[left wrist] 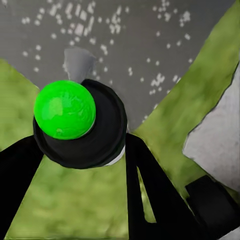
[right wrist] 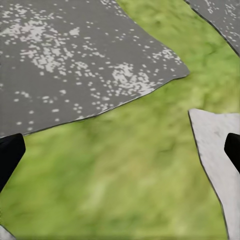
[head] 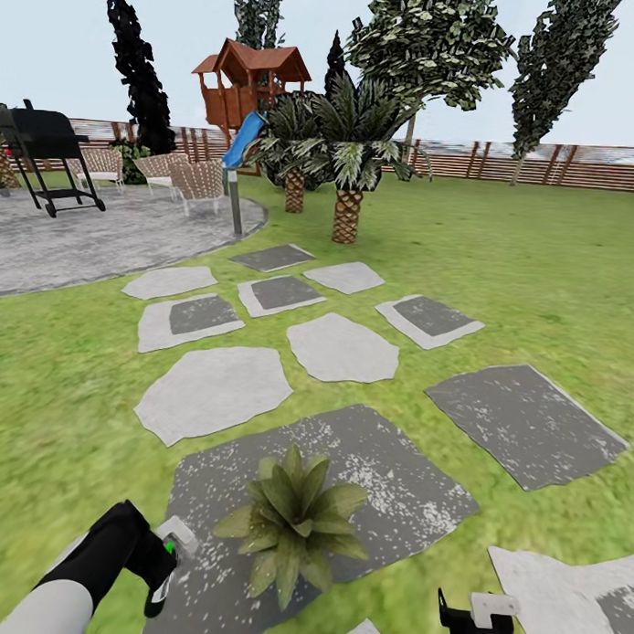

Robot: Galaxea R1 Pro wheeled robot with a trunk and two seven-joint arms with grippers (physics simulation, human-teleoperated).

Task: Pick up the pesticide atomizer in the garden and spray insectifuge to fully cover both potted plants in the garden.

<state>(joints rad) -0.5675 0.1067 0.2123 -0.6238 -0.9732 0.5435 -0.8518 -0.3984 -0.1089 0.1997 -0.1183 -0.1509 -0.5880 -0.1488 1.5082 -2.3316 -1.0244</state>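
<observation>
Holding the spray bottle (head: pixel 169 559) just beside the speckled plant (head: pixel 292 522) on a dark stone (head: pixel 393 493), the left gripper (head: pixel 157 572) showed its green cap (left wrist: pixel 65 109) from the wrist; the right gripper (head: pixel 475 624) hung spread, empty, over grass

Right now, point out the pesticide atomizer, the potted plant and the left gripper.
pesticide atomizer (left wrist: pixel 65 110): left wrist view, green mark on it.
potted plant (head: pixel 293 522): head view, rosette's centre.
left gripper (head: pixel 162 568): head view, fingers around the bottle.
</observation>
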